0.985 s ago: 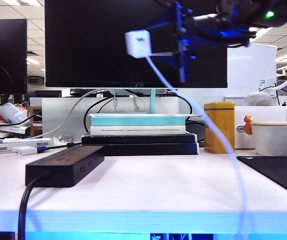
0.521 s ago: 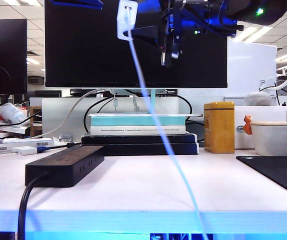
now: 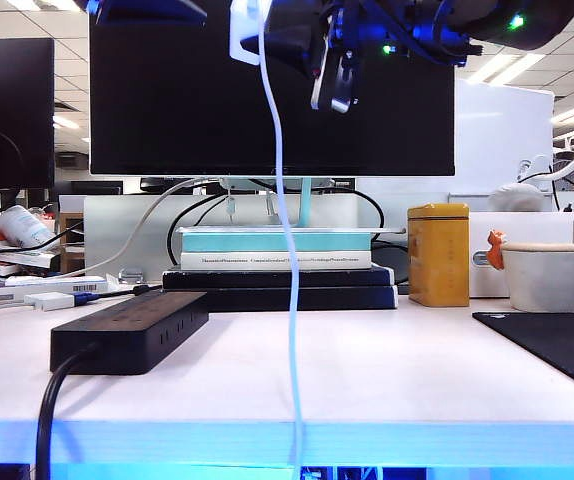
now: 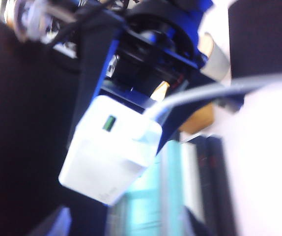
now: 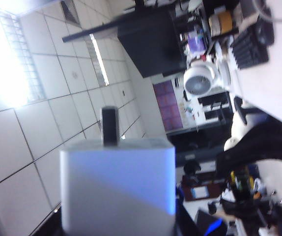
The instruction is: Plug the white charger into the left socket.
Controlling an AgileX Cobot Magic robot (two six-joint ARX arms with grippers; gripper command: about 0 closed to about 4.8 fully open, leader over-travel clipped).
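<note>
Nearest, by the table's (image 3: 367, 380) front-left edge, lies the black power strip (image 3: 132, 328), its long axis running back and rightward; the left socket sits on its top face, hidden from this low angle. The white cable (image 3: 289, 300) hangs to the front edge. High above, beside the monitor's (image 3: 167, 100) top, the right gripper (image 3: 297, 45) is clamped on the white charger (image 4: 112, 150), prongs (image 5: 109, 125) pointing roughly level toward the monitor. The left gripper (image 3: 147, 10) hovers just left of it; its opening I cannot tell. The charger must descend leftward with its prongs turned down.
</note>
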